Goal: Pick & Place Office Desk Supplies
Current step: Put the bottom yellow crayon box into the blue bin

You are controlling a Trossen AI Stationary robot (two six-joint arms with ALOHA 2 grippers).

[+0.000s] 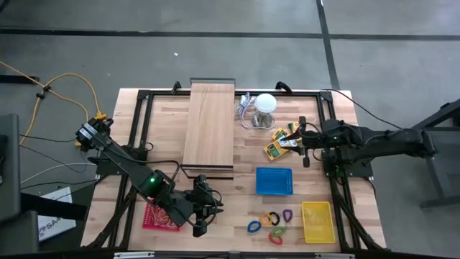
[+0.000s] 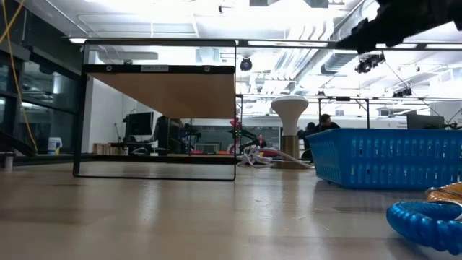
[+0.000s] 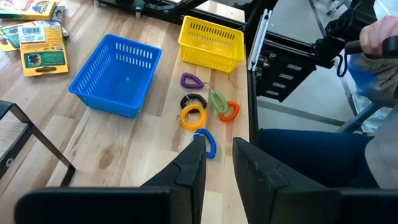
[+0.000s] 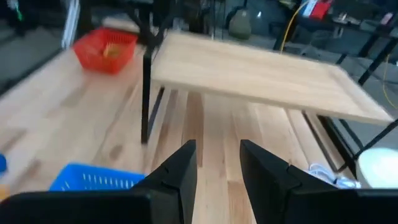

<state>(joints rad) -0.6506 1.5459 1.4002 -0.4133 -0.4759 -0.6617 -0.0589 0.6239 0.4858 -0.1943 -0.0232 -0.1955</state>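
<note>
Several coloured loop clips (image 1: 269, 223) lie loose on the table near its front edge, between the blue basket (image 1: 274, 181) and the yellow basket (image 1: 317, 221); they also show in the left wrist view (image 3: 202, 112). Yellow-orange printed packs (image 1: 277, 142) lie flat by the right arm. My left gripper (image 1: 202, 219) hovers open left of the clips, with nothing between its fingers (image 3: 217, 152). My right gripper (image 1: 296, 141) is open above the table beside the packs, and its fingers (image 4: 217, 158) are empty. Rubber bands can be made out in the red basket.
A long wooden board (image 1: 209, 124) rests on a black frame at the table's middle. A white-topped lamp with a pale cable (image 1: 264, 104) sits behind the packs. A red basket (image 1: 159, 216) stands under the left arm. A person's hand (image 3: 380, 34) shows beyond the table's edge.
</note>
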